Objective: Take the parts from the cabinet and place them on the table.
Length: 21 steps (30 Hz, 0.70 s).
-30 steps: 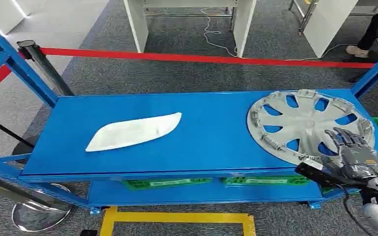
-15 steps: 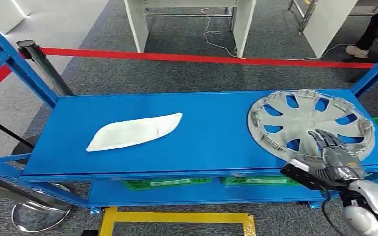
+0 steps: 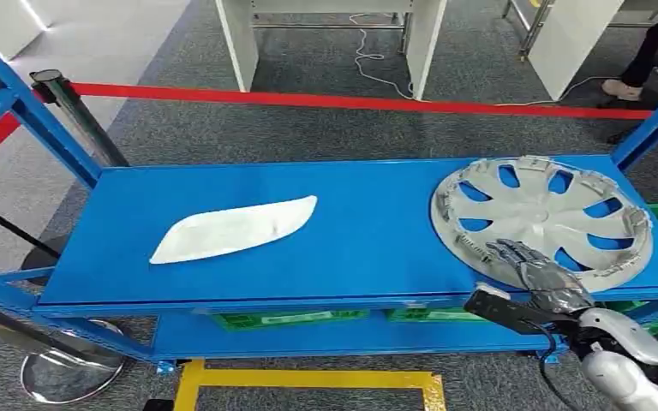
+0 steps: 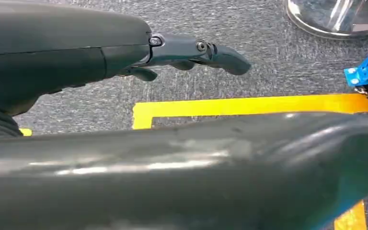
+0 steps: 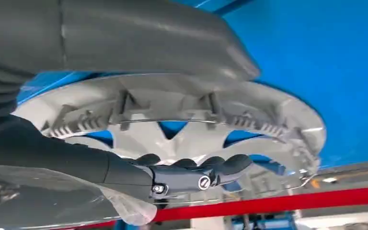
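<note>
1. Fingers (image 3: 514,253) of the right hand (image 3: 541,278) are laid over the near rim of the hubcap (image 3: 538,216), slightly curled with gaps between them; whether the rim is gripped cannot be told.
2. Nothing is held by the left hand (image 4: 124,52), whose fingers (image 4: 220,51) are seen stretched out above grey carpet and yellow floor tape (image 4: 249,104).
3. A flat blue shelf (image 3: 360,231) with blue corner posts carries the parts; green bins (image 3: 291,318) sit on the level below.
4. Grey carpet, a red barrier belt (image 3: 351,101) on a post and white furniture legs (image 3: 238,43) are seen behind.
5. The silver hubcap lies flat at the shelf's right end, with curved spokes and clips around its rim.
6. A white curved panel (image 3: 233,229) lies well apart, toward the left.
</note>
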Motion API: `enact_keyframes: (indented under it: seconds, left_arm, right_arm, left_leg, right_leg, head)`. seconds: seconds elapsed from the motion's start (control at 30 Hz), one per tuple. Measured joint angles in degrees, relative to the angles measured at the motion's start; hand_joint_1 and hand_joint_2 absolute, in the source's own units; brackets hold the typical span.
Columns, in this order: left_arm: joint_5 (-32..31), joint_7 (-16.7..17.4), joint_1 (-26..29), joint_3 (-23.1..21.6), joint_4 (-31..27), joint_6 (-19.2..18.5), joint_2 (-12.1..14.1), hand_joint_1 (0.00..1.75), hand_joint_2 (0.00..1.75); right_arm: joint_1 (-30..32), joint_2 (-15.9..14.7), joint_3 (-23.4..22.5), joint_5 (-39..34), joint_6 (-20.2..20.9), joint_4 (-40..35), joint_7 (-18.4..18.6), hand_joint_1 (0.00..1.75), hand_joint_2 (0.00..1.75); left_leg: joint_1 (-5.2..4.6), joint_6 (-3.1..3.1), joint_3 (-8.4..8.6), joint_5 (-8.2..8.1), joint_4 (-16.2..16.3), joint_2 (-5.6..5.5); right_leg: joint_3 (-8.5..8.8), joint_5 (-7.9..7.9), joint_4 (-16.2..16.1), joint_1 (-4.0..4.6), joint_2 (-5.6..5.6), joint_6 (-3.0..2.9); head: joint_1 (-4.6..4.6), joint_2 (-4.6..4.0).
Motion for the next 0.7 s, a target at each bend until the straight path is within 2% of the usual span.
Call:
enact_keyframes:
  seconds: [0.17,0.4,0.7]
  left_arm:
    - [0.0,0.11,-0.04,0.0,0.0,0.0,0.0,0.0,0.0]
    - [0.0,0.13,-0.09,0.13,0.0,0.02,-0.02,0.0,0.0]
    - [0.22,0.15,-0.07,0.74,0.0,0.04,-0.17,0.0,0.0]
  right_arm:
    - [-0.96,-0.78,1.2,-0.37,1.07,0.0,0.0,0.0,1.75]
    - [-4.01,-4.81,4.39,-0.92,2.6,-1.09,1.9,0.0,1.75]
    - [-3.09,-6.14,5.53,4.92,-3.06,-3.32,6.36,0.0,1.75]
  left_leg:
    - [-0.01,0.01,-0.01,0.0,0.0,0.0]
    - [-0.02,0.02,-0.01,0.01,0.01,0.0]
    - [-0.02,0.02,-0.01,0.01,0.01,-0.01]
  right_leg:
    - [0.0,0.0,0.0,-0.01,0.0,0.0]
    - [0.0,0.03,0.0,-0.02,-0.01,0.04]
    - [-0.02,0.03,0.0,-0.01,-0.01,0.04]
  head:
    - [0.02,0.0]
    - [0.0,0.0]
    - [0.0,0.0]
